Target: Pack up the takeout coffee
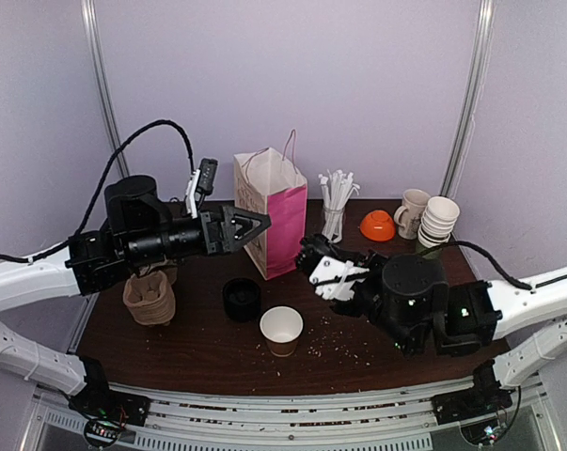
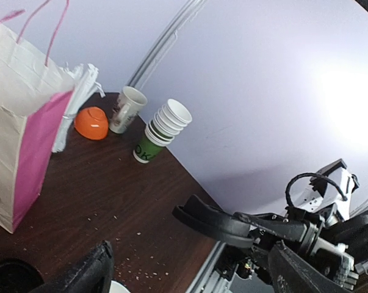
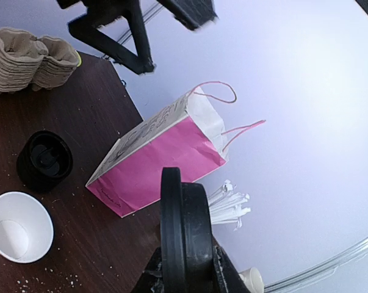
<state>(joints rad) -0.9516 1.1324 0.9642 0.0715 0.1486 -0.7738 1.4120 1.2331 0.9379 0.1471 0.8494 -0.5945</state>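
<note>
Two pincers show on my screens. The left pincer (image 1: 251, 228) hangs above the worktop (image 1: 189, 352), spread wide and empty, close to the pink-sided paper bag (image 1: 285, 230). The right pincer (image 3: 182, 183) has its jaws closed on something black. The brown paper cup (image 1: 281, 331) stands upright and lidless near the front edge, with a black lid (image 1: 242, 299) just beside it on its left.

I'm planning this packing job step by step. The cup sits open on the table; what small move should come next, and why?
Probably move the open left gripper to the black lid in the right gripper, to take it over. The cup stands lidless on the table, so it seems to need capping before it goes into the upright bag.
</note>
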